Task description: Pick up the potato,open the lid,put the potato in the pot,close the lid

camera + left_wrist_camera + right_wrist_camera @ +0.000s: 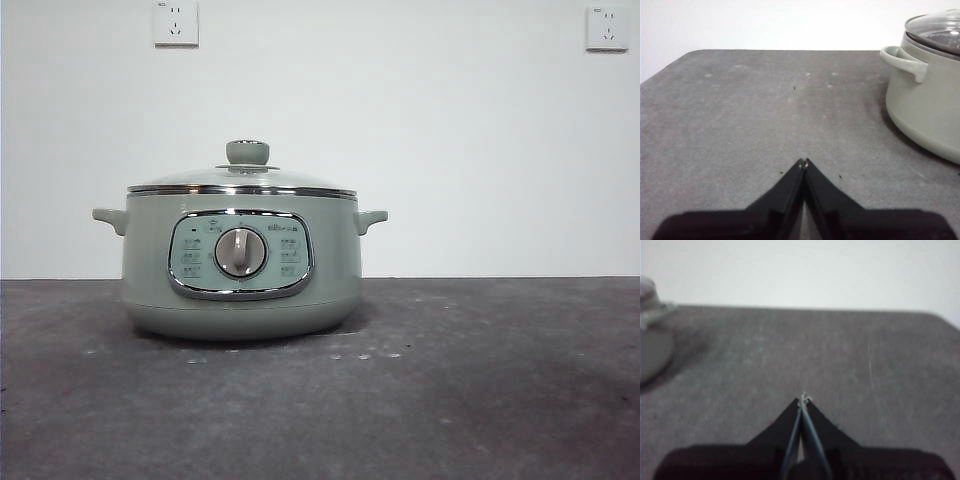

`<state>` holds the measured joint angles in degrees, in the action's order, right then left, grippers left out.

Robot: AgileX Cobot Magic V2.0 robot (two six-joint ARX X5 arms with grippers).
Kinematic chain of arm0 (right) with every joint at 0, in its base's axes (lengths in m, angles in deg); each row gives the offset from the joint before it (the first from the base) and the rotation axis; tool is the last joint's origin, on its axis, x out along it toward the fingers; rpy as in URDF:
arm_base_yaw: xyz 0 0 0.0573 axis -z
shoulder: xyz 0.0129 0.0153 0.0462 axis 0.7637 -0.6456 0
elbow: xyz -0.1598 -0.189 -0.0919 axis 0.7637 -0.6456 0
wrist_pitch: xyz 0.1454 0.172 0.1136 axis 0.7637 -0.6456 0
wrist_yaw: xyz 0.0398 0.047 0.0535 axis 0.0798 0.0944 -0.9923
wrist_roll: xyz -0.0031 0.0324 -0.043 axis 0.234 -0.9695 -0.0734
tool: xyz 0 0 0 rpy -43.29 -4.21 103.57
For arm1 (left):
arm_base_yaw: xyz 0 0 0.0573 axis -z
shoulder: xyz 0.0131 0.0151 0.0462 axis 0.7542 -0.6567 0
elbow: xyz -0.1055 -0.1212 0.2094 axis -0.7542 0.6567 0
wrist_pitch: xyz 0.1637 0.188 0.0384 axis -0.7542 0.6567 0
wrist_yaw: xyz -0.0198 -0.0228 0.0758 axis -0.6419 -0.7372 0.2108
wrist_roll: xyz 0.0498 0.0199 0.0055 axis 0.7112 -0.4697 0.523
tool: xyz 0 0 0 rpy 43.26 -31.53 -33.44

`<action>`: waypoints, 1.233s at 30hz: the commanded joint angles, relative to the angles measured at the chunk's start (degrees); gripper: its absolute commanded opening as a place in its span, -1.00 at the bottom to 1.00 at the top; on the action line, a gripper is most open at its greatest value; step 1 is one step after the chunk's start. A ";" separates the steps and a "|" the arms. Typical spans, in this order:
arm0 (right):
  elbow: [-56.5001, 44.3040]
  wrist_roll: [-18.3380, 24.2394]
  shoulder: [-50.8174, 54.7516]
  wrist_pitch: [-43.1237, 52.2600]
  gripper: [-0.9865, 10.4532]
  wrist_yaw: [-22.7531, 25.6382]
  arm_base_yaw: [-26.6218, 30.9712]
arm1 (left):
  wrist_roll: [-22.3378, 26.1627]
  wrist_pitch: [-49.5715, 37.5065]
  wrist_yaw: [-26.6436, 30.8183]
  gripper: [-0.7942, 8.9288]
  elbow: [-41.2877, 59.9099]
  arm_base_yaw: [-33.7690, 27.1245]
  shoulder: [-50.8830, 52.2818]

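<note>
The pale sage-green pot (pixel 240 265) stands on the dark grey table left of centre, its silver dial facing the front view. The glass lid (pixel 242 179) with its green knob sits shut on the pot. No potato shows in any view. My left gripper (pixel 803 162) is shut and empty, low over the table, with the pot (pixel 927 100) and lid (pixel 937 30) off to one side of it. My right gripper (pixel 803 399) is shut and empty over bare table, with the pot (pixel 652 340) blurred at the edge of its view. Neither gripper shows in the front view.
A white wall stands behind the table, with two power sockets (pixel 176 22) high up. The table's rounded corner (pixel 685 55) shows in the left wrist view. A few small pale specks lie on the table in front of the pot (pixel 362 356).
</note>
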<state>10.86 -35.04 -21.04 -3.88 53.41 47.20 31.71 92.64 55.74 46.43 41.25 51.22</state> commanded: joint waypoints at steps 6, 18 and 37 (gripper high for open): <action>-2.67 -0.61 0.22 -0.50 -0.83 0.22 0.07 | -0.57 -0.35 0.00 -0.84 0.61 0.15 -0.02; -2.67 -1.27 0.13 -0.72 -0.82 0.26 0.02 | -0.57 -0.37 0.00 -0.84 0.61 0.15 -0.02; -2.67 -1.27 0.13 -0.72 -0.82 0.26 0.02 | -0.57 -0.35 0.00 -0.84 0.61 0.15 -0.02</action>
<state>8.76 -35.65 -21.04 -4.82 53.56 47.20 31.69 92.64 55.77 46.43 41.25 51.15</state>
